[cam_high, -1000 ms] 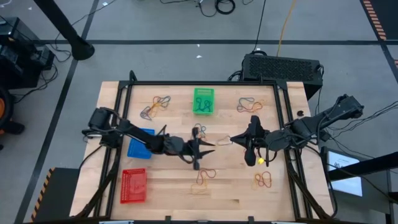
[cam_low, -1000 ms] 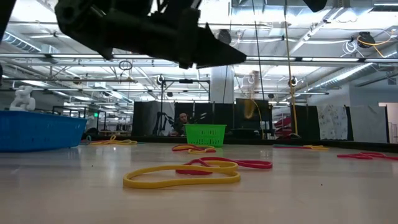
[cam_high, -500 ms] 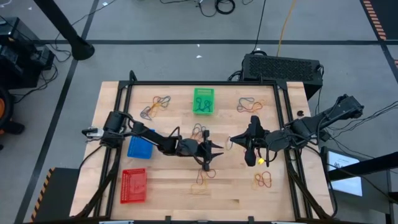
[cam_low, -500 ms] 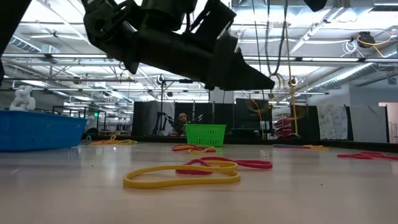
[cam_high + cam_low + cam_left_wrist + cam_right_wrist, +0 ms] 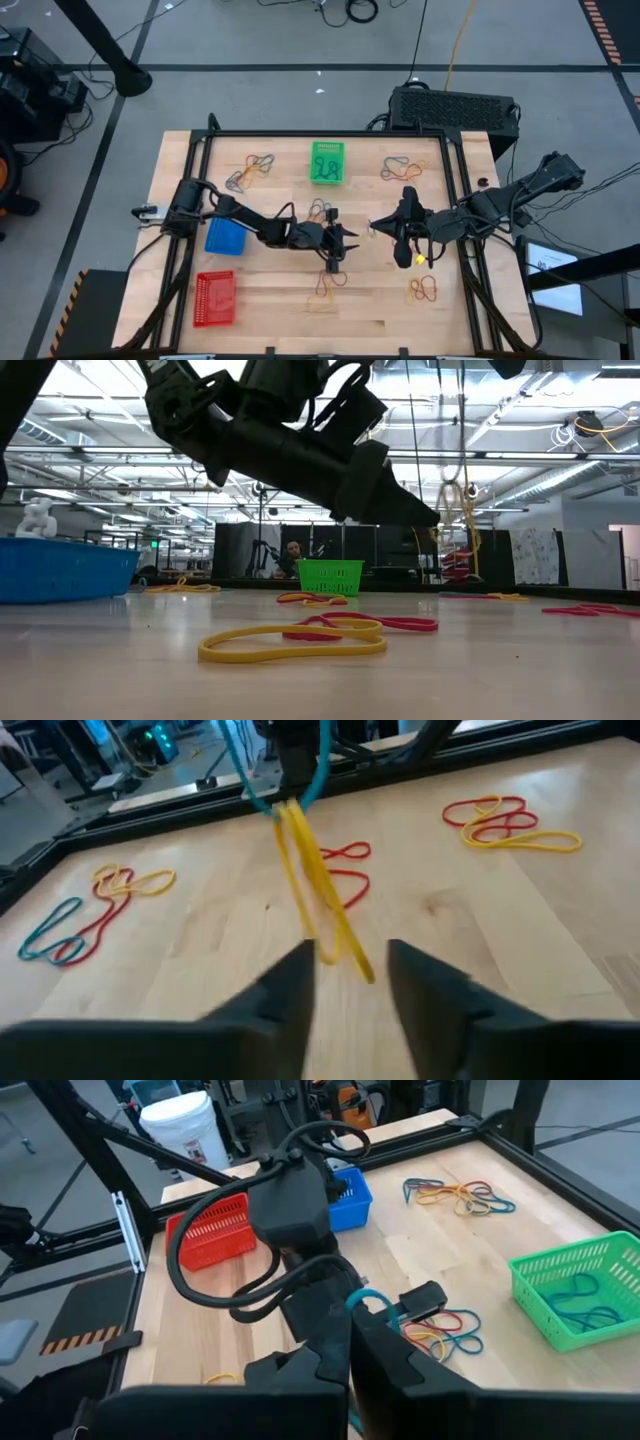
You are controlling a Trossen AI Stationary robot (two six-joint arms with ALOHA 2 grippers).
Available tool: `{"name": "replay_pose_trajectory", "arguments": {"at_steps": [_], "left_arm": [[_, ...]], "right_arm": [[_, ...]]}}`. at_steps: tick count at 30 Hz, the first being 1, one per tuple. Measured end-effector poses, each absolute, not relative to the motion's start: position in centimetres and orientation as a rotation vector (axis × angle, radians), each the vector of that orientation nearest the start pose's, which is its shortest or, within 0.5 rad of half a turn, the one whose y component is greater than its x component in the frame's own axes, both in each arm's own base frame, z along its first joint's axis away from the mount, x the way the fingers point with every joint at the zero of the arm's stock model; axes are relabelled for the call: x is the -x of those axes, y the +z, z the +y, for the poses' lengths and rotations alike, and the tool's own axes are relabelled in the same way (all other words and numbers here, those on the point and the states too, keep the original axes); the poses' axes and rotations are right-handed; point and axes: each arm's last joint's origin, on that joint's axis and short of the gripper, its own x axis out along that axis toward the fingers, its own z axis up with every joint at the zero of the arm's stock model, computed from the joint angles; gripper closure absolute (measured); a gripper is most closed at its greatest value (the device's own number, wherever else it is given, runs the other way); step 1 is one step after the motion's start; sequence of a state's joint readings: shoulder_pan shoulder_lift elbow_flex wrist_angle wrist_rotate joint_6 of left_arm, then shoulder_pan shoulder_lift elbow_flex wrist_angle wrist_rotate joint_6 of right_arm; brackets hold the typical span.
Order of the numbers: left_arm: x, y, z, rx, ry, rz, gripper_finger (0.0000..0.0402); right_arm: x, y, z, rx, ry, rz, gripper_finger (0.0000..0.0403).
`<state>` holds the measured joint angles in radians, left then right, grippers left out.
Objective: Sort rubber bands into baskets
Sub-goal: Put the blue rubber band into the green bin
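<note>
Looks early in the sorting. Only a few dark bands inside the green basket (image 5: 327,162), well beyond both tools. Cannot tell what lies in the blue basket (image 5: 224,238), behind the left gripper (image 5: 341,247) and partly under its arm, nor in the red basket (image 5: 215,298) off to that arm's side. Most rubber bands (image 5: 250,170) lying loose on the table (image 5: 380,310) in about 5 clusters around the 2 tools, so nearly everything left to do.

Right gripper (image 5: 373,226) pressed together on a yellow band (image 5: 318,895), together with a teal band (image 5: 240,775), lifted off the wood and facing the left gripper at close range. Left gripper with fingers (image 5: 285,1005) spread, the yellow band's lower end hanging just in front of the gap, not clamped there. Probably a hand-over in preparation.

From above: only 2 tools close together, the held band only faint at the right one's tip. From the left wrist: the hanging yellow loop and the gap of the fingers, quite plain. From table height: the loop dangling in the air (image 5: 455,500) just ahead of the left gripper's tip. From the right wrist: the teal loop (image 5: 366,1301) just in front of the shut fingers, and all 3 baskets beyond.
</note>
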<state>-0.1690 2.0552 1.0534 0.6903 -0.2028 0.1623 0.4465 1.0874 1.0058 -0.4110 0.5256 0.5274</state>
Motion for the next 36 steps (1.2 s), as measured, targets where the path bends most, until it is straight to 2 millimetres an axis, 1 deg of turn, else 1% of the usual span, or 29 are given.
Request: {"name": "replay_pose_trajectory", "arguments": {"at_steps": [3,4,9,12,14,18,21,24,27,31,33,36], "left_arm": [[-41.2,13.4,-6.5,-0.218,0.007,0.309,0.0372],[-41.2,13.4,-6.5,-0.218,0.007,0.309,0.0386],[-41.1,13.2,-6.5,-0.222,0.006,0.326,0.0397],[-40.7,13.8,-6.7,-0.233,-0.004,0.377,0.0398],[-40.2,14.9,-7.0,-0.241,-0.016,0.402,0.0399],[-38.5,17.0,-8.3,-0.326,-0.136,0.489,0.04],[-37.0,18.5,-9.1,-0.379,-0.188,0.556,0.04],[-35.4,20.8,-9.7,-0.412,-0.174,0.573,0.04],[-34.1,23.1,-10.4,-0.432,-0.146,0.508,0.0401],[-32.4,26.5,-11.2,-0.485,-0.121,0.349,0.0401],[-31.9,28.2,-11.2,-0.499,-0.086,0.26,0.0401],[-30.9,31.1,-10.6,-0.485,-0.013,0.125,0.0401]], "right_arm": [[-21.2,33.3,8.5,-0.288,-0.188,0.401,0.0403],[-21.2,33.3,8.5,-0.288,-0.188,0.401,0.0403],[-21.2,33.3,8.5,-0.286,-0.188,0.401,0.0403],[-21.2,33.3,8.5,-0.265,-0.184,0.404,0.0403],[-21.2,33.3,8.5,-0.247,-0.181,0.407,0.0403],[-21.1,33.1,8.5,-0.216,-0.183,0.431,0.0403],[-20.8,32.6,8.3,-0.217,-0.205,0.487,0.0403],[-20.1,31.6,8.0,-0.251,-0.261,0.581,0.0403],[-19.3,30.8,7.7,-0.299,-0.331,0.676,0.0403],[-18.6,30.1,7.3,-0.348,-0.411,0.752,0.0403],[-18.4,29.9,7.2,-0.364,-0.435,0.767,0.0403],[-18.5,29.5,7.3,-0.377,-0.455,0.778,0.0403]]}}
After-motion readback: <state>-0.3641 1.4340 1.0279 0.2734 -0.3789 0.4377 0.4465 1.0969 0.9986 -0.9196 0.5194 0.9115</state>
